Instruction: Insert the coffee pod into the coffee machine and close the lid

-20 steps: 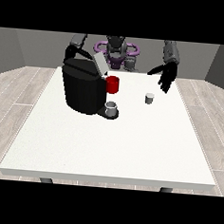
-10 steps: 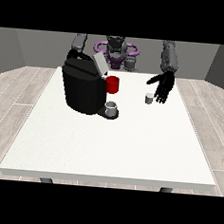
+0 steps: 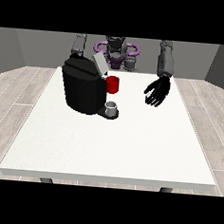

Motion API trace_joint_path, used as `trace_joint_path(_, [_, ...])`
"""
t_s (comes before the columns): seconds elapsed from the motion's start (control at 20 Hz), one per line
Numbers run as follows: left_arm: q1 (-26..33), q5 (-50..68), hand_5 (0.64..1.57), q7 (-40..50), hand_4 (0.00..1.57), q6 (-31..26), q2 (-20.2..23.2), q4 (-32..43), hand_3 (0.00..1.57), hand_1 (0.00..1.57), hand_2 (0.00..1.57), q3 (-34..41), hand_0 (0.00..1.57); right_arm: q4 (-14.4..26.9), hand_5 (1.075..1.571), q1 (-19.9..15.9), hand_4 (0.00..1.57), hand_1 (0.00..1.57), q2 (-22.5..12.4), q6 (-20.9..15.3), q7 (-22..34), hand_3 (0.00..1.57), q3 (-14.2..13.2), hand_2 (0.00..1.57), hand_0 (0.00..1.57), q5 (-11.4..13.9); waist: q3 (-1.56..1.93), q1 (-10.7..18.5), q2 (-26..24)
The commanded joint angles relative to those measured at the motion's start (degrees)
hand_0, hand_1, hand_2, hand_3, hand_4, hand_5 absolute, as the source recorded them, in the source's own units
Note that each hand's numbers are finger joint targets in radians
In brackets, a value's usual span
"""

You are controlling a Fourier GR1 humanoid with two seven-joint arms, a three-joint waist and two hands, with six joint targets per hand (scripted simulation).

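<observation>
The black coffee machine point(image 3: 84, 90) stands at the table's back left, with its grey lid point(image 3: 99, 63) tilted up and open. A red part point(image 3: 112, 84) sticks out of its front, above a small grey cup point(image 3: 112, 107) on the drip tray. The hand at the view's right point(image 3: 157, 92) hangs low over the table to the right of the machine, fingers spread and pointing down. It covers the spot where the small grey coffee pod stood, so the pod is hidden. The arm at the view's left point(image 3: 78, 44) runs down behind the machine, which hides its hand.
The white table point(image 3: 111, 147) stretches wide towards the camera, and its right edge is close to the lowered hand. The robot's torso point(image 3: 116, 52) is behind the back edge.
The hand at the view's right has come down and in towards the machine, onto the pod's spot. The pod, visible before, is now hidden. The machine and lid have not moved.
</observation>
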Motion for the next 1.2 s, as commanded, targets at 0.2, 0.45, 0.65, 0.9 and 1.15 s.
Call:
trace_joint_path(0.2, [-1.5, -9.4, 1.571, 0.1, 0.34, 2.2, -0.9, 3.9, 0.81, 0.76, 0.95, -5.7, 0.76, 5.4, 1.571, -0.9, 0.00, 0.00, 0.6, -0.4, -3.0, 0.00, -0.9, 0.00, 0.00, -0.2, 0.02, 0.4, -0.2])
trace_joint_path(0.45, [-1.6, -14.1, 1.571, 2.1, 0.35, 4.0, -1.6, 8.6, 0.77, 0.76, 0.93, -7.4, 0.76, 3.7, 1.571, -0.9, 0.00, 0.00, 0.1, -0.2, -2.1, 0.00, 0.0, 0.00, 0.00, -0.5, -0.01, -1.6, -0.5])
trace_joint_path(0.65, [-3.5, -14.4, 1.571, -0.8, 0.40, -2.9, 1.9, 9.3, 0.86, 0.76, 0.98, -6.9, 0.76, 8.6, 1.571, 0.9, 0.00, 0.00, -0.7, 1.3, -5.5, 0.00, -3.6, 0.00, 0.00, -3.8, 0.02, 0.5, -3.3])
trace_joint_path(0.9, [-3.8, -16.1, 1.571, -3.2, 0.39, 3.0, -2.3, 13.0, 1.09, 1.12, 1.20, -6.3, 1.12, 6.5, 1.571, 2.2, 0.00, 0.00, 0.8, -5.3, -2.0, 0.00, 2.3, 0.00, 0.00, 2.3, -0.04, 0.0, -3.3])
trace_joint_path(1.15, [-7.6, -9.3, 1.571, -6.6, 0.49, -4.4, -2.5, 12.2, 1.33, 1.42, 1.40, -1.3, 1.42, 8.5, 1.571, 2.4, 0.00, 0.00, -1.0, -1.7, -0.8, 0.00, -1.0, 0.00, 0.00, 1.0, -0.02, 0.1, -6.3])
